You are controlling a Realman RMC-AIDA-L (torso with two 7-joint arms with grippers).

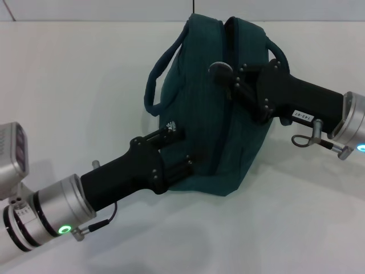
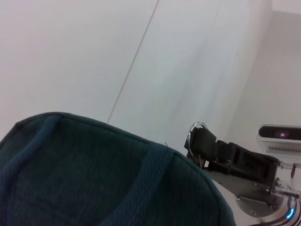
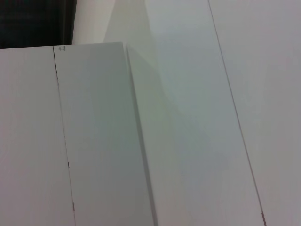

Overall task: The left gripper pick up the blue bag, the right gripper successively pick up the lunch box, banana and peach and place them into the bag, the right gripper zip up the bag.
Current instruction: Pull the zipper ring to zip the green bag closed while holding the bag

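The blue bag [image 1: 205, 131] stands in the middle of the white table [image 1: 74, 91], with its two handles hanging down at its sides. My left gripper [image 1: 173, 136] is opening at the bag's near side by a small label. My right gripper [image 1: 225, 74] is at the zipper line [image 1: 229, 114] on top of the bag, with its fingers together on the zipper pull. The left wrist view shows the bag's fabric [image 2: 94, 179] close up and the right gripper [image 2: 197, 139] above it, with a metal ring at its tip. The lunch box, banana and peach are out of view.
White table surface lies all round the bag. The table's far edge [image 1: 114, 21] runs along the back. The right wrist view shows white panels and a dark area at the top left.
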